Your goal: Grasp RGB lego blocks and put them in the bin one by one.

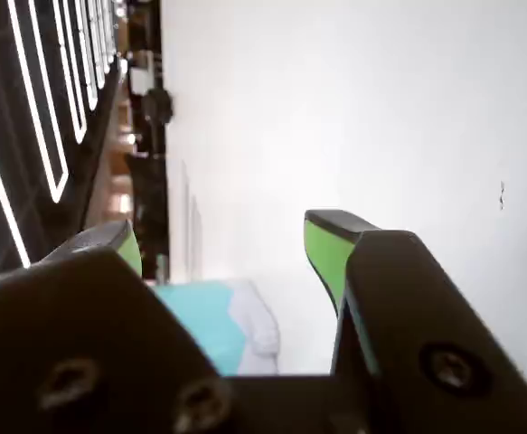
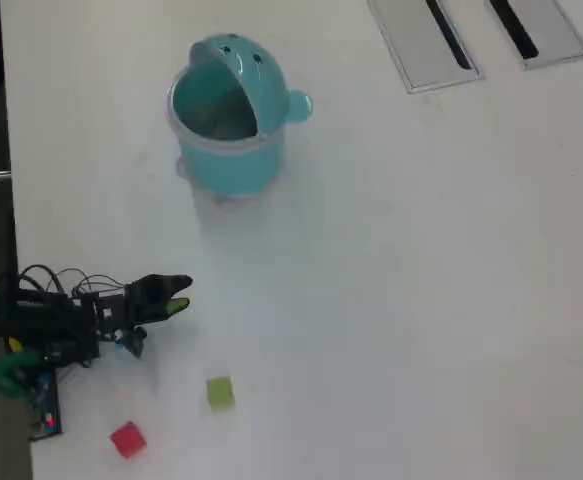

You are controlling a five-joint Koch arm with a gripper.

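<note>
Claw (image 1: 236, 244) hung open and empty left of the surface (image 2: 421, 250); yellow-green cube (image 2: 219, 392) and red cube (image 2: 127, 439) lay near, bin (image 2: 226, 120) far. Small cubes risked skidding from an off-centre pinch.

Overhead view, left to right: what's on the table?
Red lego block → gripper → yellow-green lego block → teal bin → grey slotted panels, at the top right.
</note>
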